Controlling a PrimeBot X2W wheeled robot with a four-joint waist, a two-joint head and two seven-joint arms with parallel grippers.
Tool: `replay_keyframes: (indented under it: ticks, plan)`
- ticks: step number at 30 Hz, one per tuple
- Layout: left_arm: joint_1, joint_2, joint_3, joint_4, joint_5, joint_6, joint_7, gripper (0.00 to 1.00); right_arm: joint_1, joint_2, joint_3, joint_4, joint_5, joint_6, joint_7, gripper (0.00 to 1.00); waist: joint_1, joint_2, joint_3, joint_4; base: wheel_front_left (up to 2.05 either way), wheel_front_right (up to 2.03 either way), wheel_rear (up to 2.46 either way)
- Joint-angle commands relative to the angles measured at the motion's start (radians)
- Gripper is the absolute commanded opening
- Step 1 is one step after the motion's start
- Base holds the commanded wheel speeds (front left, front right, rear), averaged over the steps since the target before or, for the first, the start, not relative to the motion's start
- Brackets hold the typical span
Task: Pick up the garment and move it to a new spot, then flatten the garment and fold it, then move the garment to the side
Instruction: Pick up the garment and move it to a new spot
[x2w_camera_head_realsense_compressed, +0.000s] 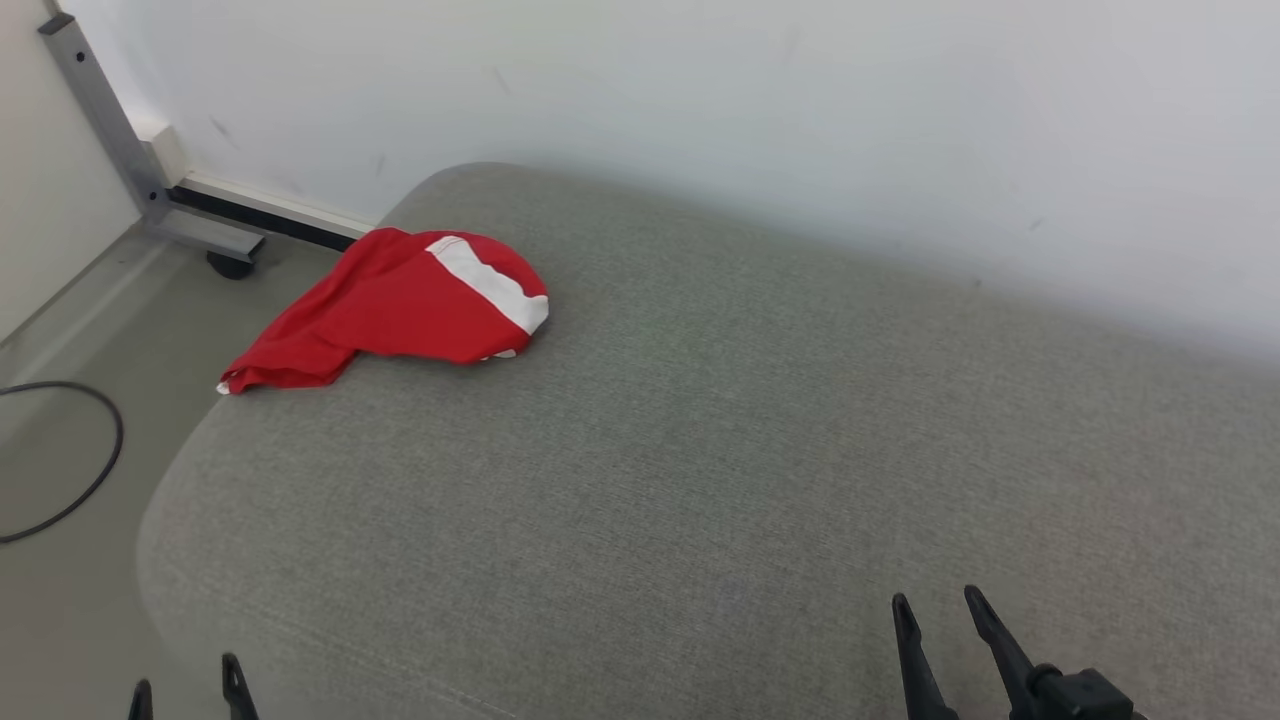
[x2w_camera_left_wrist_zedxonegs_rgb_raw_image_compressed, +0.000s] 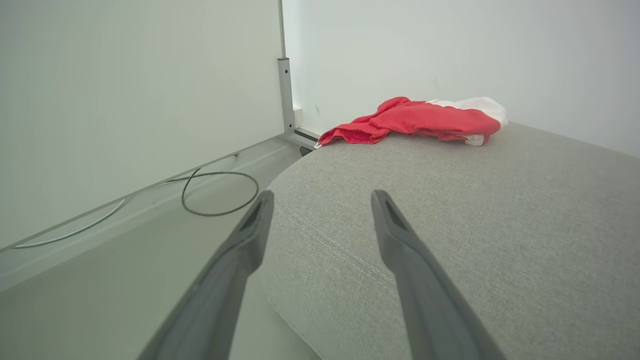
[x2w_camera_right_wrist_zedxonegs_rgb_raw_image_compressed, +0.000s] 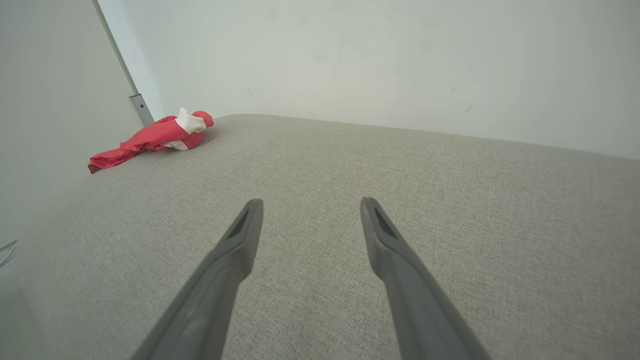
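At the far left a dark cable loops on the floor and a grey metal frame stands against the wall, while the left fingers sit spread wide and empty at the near left corner of the grey cushion. The red garment with its white band lies crumpled at the cushion's far left corner, one end trailing to the left edge, well apart from both arms. By the near edge toward the right, the right fingers are likewise parted wide, holding nothing, just above the bare fabric.
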Motion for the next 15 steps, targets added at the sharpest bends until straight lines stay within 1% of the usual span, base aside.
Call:
replay_keyframes:
  ticks: [1, 4, 8, 11, 12, 15]
  plan:
    - [-0.023, -0.001, 0.008, -0.005, -0.018, -0.002, -0.003, 1.0, -0.013, 0.002, 0.002, -0.004, -0.004, 0.001, 0.0, 1.0, -0.0001, -0.0001, 0.017, -0.027, 0.0, 0.0, 0.0]
    - [-0.055, 0.0, 0.028, -0.004, -0.034, -0.012, -0.003, 1.0, -0.035, 0.001, 0.008, -0.014, -0.013, 0.001, 0.0, 1.0, -0.0001, -0.0001, 0.045, -0.072, 0.0, 0.0, 0.0]
    - [-0.142, 0.002, 0.062, 0.008, -0.014, -0.061, -0.003, 1.0, -0.076, 0.001, 0.011, -0.029, -0.025, 0.001, 0.0, 1.0, -0.0001, -0.0001, 0.101, -0.149, 0.0, 0.0, 0.0]
    - [-0.241, 0.029, 0.095, 0.031, -0.002, -0.099, -0.003, 1.0, -0.111, 0.001, 0.01, -0.039, -0.035, 0.001, 0.0, 1.0, -0.0001, -0.0001, 0.147, -0.206, 0.0, 0.0, 0.0]
    - [-0.309, 0.054, 0.128, 0.052, -0.011, -0.115, -0.003, 1.0, -0.132, 0.001, 0.016, -0.046, -0.037, 0.001, 0.0, 1.0, -0.0001, -0.0001, 0.178, -0.25, 0.0, 0.0, 0.0]
    - [-0.416, 0.095, 0.168, 0.112, -0.041, -0.14, -0.003, 1.0, -0.16, 0.001, 0.022, -0.057, -0.034, 0.001, 0.0, 1.0, -0.0001, -0.0001, 0.214, -0.306, 0.0, 0.0, 0.0]
